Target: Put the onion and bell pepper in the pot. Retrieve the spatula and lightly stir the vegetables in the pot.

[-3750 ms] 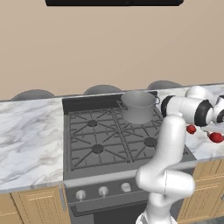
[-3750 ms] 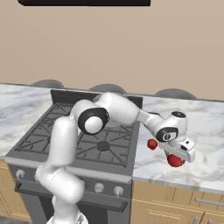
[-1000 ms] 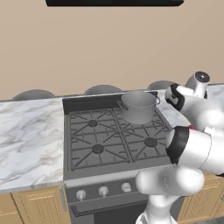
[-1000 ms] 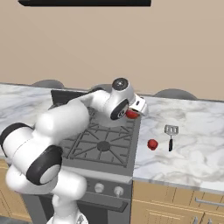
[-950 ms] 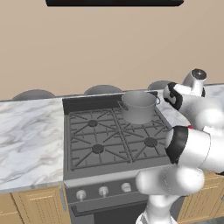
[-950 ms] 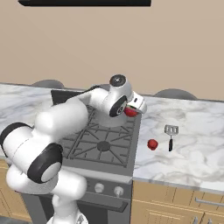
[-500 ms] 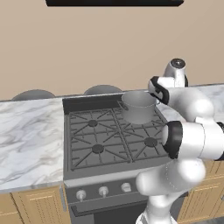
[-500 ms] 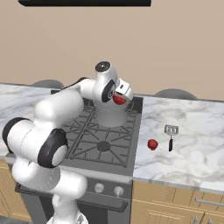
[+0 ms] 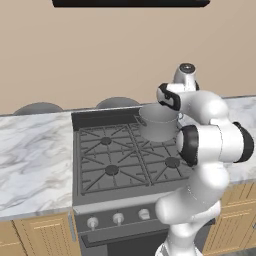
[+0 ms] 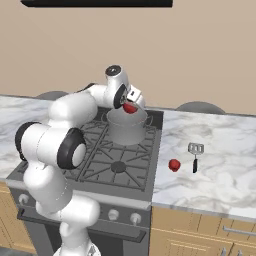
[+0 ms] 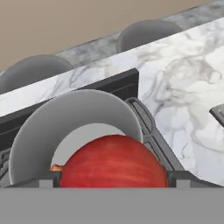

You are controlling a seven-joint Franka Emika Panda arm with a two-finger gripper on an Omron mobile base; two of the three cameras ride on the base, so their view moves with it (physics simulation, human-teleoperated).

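Observation:
My gripper [image 10: 131, 105] is shut on the onion [image 10: 129, 108], a round red one with faint stripes. It hangs just above the open mouth of the grey metal pot [image 10: 125, 128], which stands on the stove's back right burner. In the hand view the onion [image 11: 113, 162] sits between my fingertips with the pot [image 11: 41, 120] right below it, and the pot's inside is bare. The small red bell pepper [image 10: 174, 165] lies on the marble counter right of the stove. The spatula [image 10: 195, 154], with its dark handle, lies just right of the pepper. My arm hides part of the pot [image 9: 156, 125] in the left base view.
The stove [image 9: 115, 160] has dark grates, and its knobs [image 9: 117, 218] run along the front. Marble counter [image 10: 220, 160] stretches to the right and counter [image 9: 30, 160] to the left. Grey rounded shapes [image 10: 200, 106] stand behind the counter by the wall.
The arm has swung left from over the right counter to above the pot, carrying the onion. The bell pepper and spatula have stayed put.

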